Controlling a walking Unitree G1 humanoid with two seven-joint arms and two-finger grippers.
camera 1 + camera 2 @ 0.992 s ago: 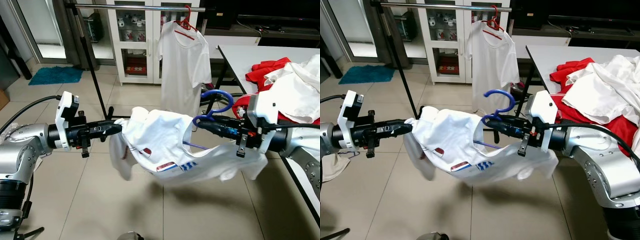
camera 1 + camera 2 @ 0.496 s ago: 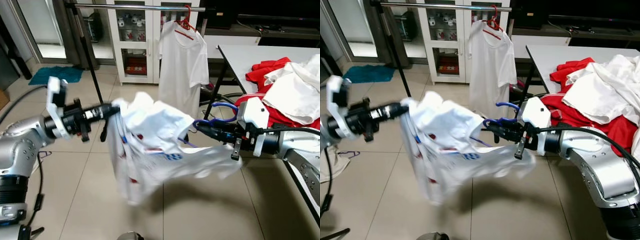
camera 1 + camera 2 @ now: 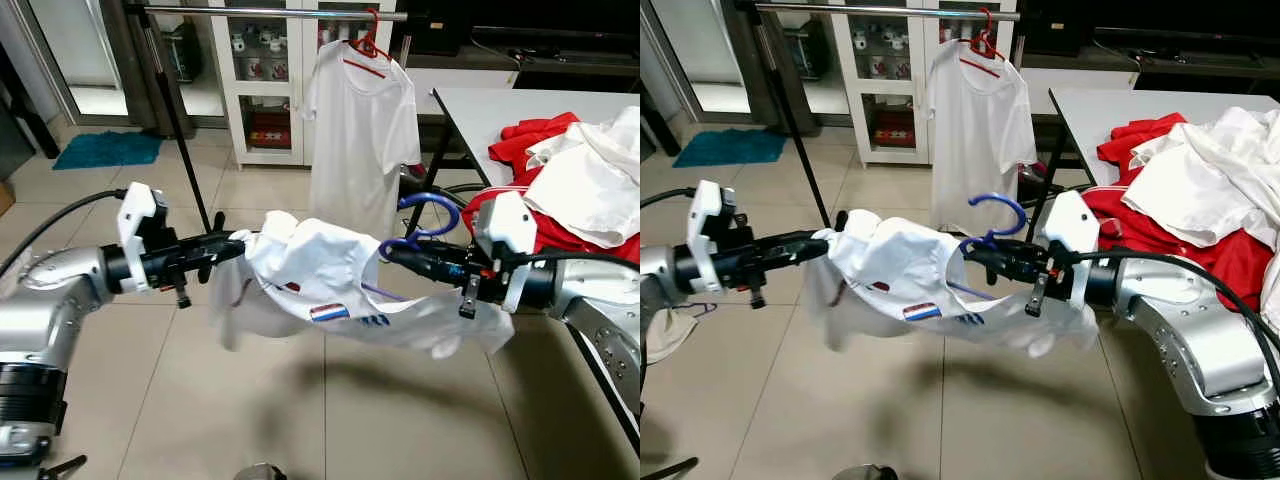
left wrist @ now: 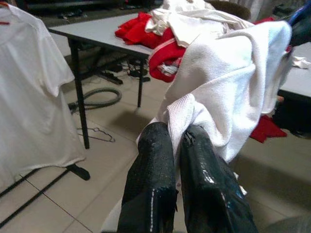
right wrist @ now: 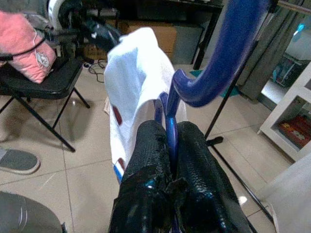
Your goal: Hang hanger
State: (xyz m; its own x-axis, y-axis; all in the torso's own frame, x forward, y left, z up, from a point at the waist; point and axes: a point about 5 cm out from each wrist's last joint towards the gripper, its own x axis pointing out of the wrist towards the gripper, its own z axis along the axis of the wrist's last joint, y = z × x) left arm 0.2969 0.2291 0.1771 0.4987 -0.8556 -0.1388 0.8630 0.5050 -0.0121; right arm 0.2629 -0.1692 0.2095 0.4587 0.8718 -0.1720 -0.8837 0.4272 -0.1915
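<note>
A white T-shirt (image 3: 315,285) with a small red, white and blue print is stretched in the air between my two grippers. My left gripper (image 3: 238,245) is shut on one bunched end of its cloth (image 4: 204,102). On the other side my right gripper (image 3: 385,250) is shut on the neck of a blue hanger (image 3: 432,212), whose hook curls upward and whose body lies inside the shirt. In the right wrist view the blue hanger (image 5: 221,58) rises between the black fingers (image 5: 148,150). A clothes rail (image 3: 260,13) runs across the back, above the shirt.
Another white T-shirt (image 3: 362,125) hangs from a red hanger (image 3: 370,42) on that rail. The rail's dark pole (image 3: 180,110) slants down to the tiled floor. A grey table (image 3: 490,105) at right carries piled red and white clothes (image 3: 585,165). A white cabinet (image 3: 265,80) stands behind.
My left gripper has come back down and toward the middle with its end of the shirt, which again hangs flatter between both grippers. The blue hanger's hook points more upward.
</note>
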